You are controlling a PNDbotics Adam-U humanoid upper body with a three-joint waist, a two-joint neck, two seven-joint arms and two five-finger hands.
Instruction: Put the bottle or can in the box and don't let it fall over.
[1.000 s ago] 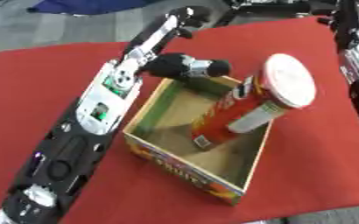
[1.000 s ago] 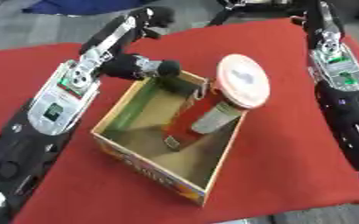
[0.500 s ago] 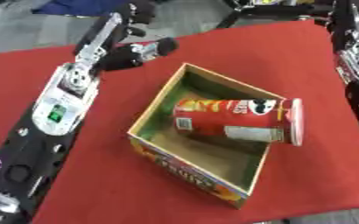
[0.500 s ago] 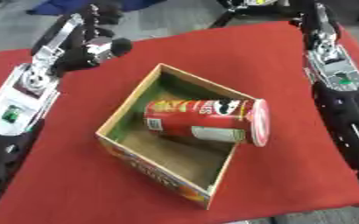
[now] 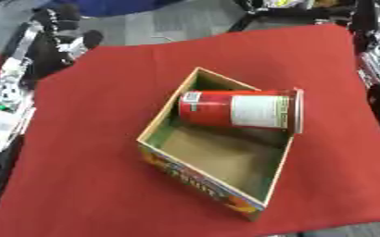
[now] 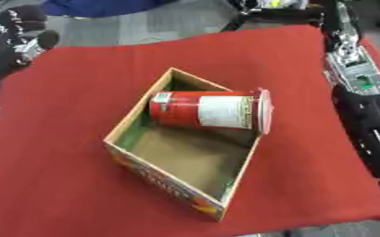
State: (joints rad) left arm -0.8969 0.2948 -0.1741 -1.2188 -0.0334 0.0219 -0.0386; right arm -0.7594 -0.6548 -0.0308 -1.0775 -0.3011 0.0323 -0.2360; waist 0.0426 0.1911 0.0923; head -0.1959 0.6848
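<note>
Red crisp canister (image 5: 240,110) lies on side across cardboard box (image 5: 195,183) far corner, lid end over rim – not upright. Left hand (image 5: 61,33) released, far left, well apart. Right hand's fingers: cannot tell.

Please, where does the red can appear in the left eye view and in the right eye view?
Left eye view: the red can lies on its side, right of centre, across the box's far corner.
Right eye view: the same can sits near the centre.
Shared landmark: the box, whose right rim the can's lid end overhangs.
</note>
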